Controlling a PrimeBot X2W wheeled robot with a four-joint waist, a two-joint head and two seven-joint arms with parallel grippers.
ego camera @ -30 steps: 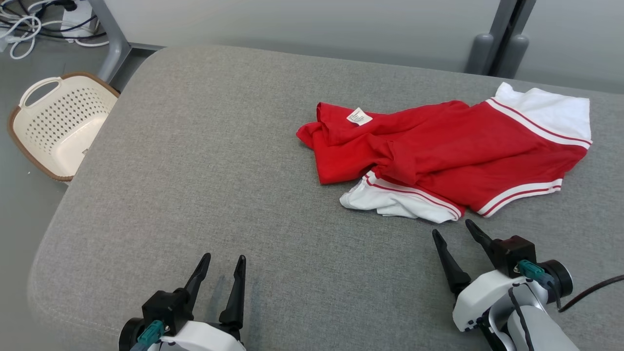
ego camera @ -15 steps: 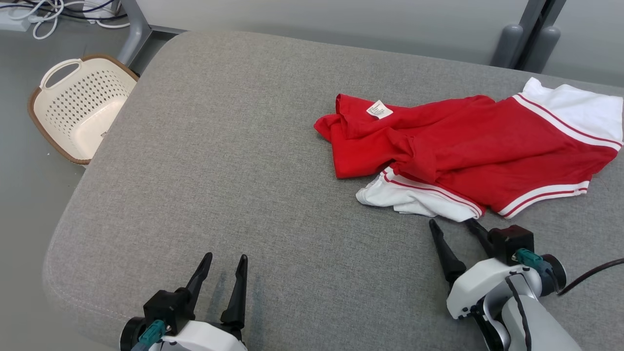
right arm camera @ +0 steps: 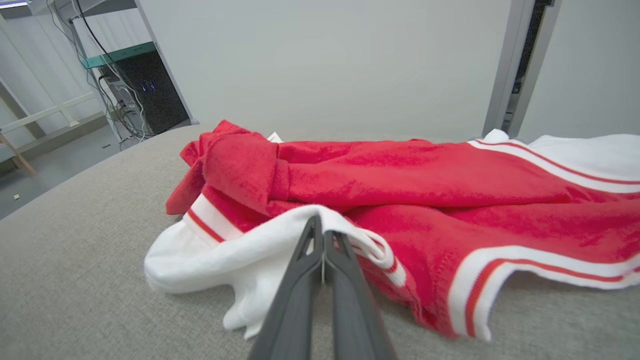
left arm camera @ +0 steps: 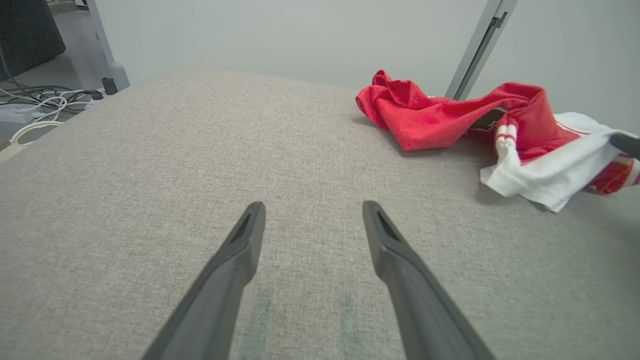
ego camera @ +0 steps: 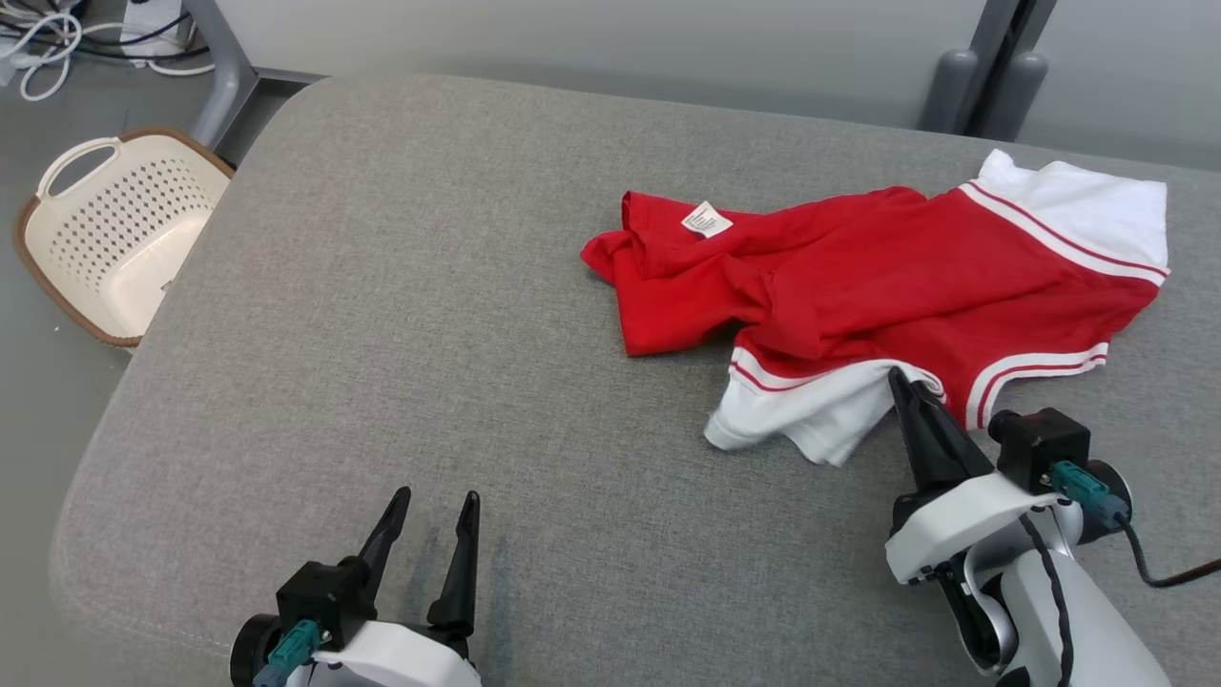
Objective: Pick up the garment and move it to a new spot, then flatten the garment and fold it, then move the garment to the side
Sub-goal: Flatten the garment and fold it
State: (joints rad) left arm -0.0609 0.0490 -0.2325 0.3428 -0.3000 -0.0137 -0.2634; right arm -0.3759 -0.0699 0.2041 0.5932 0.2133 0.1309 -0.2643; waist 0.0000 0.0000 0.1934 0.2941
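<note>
A red garment [ego camera: 858, 286] with white, red-striped cuffs lies crumpled on the right half of the grey cushioned surface [ego camera: 401, 315]. My right gripper [ego camera: 901, 382] is shut on the garment's near white sleeve, which is lifted a little off the surface; the right wrist view shows the two fingers pressed together on the white fabric [right arm camera: 320, 235]. My left gripper [ego camera: 434, 506] stands open near the front edge, well left of the garment [left arm camera: 450, 120], with nothing between its fingers [left arm camera: 312, 212].
A cream perforated basket [ego camera: 105, 239] sits on the floor off the surface's left edge. Cables [ego camera: 57, 48] lie on the floor at the far left. Grey posts [ego camera: 983, 86] rise behind the far edge. The surface's left half is bare fabric.
My right gripper has moved forward onto the white sleeve and shut on it, pulling that sleeve up a little. The left gripper has kept still; the camera has shifted slightly.
</note>
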